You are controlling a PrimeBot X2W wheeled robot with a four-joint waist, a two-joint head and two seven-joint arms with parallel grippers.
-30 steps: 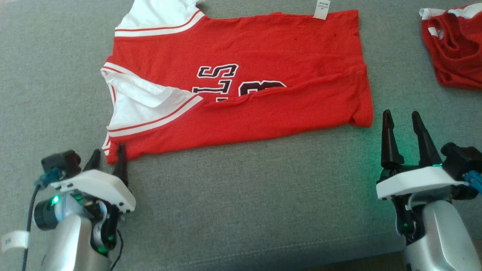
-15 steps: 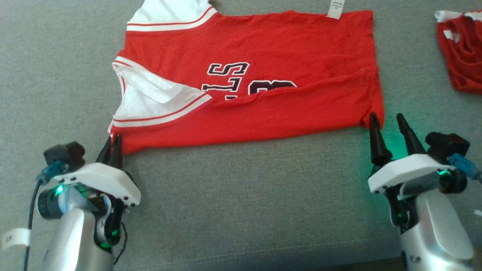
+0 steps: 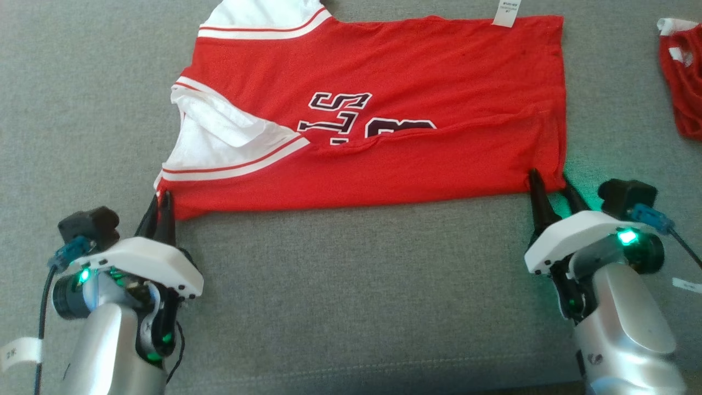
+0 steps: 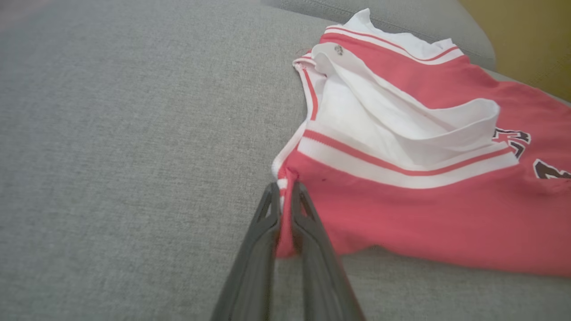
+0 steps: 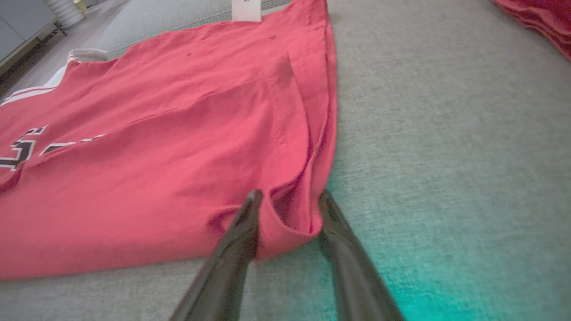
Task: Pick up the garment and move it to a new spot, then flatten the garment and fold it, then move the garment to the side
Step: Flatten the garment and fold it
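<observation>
The garment [image 3: 384, 71] is a red jersey with white sleeves and dark lettering, spread flat on the grey cushion with its near side folded over. My left gripper [image 3: 160, 196] is shut on its near-left corner, and in the left wrist view the fingers [image 4: 284, 185] pinch the red hem of the garment [image 4: 401, 214]. At the near-right corner my right gripper [image 3: 548, 176] has a finger on each side of the hem. The right wrist view shows a fold of the garment [image 5: 156, 156] bulging between that gripper's [image 5: 290, 194] still-parted fingers.
A second red garment [image 3: 683, 82] lies bunched at the far right, also in the right wrist view [image 5: 539, 18]. A white label [image 3: 505, 12] sticks out at the jersey's far edge. The cushion's front seam [image 3: 356, 367] runs near the bottom.
The left gripper closed on the near-left corner. The right gripper moved forward to the near-right corner and its fingers have narrowed around the hem. The head camera has shifted a little.
</observation>
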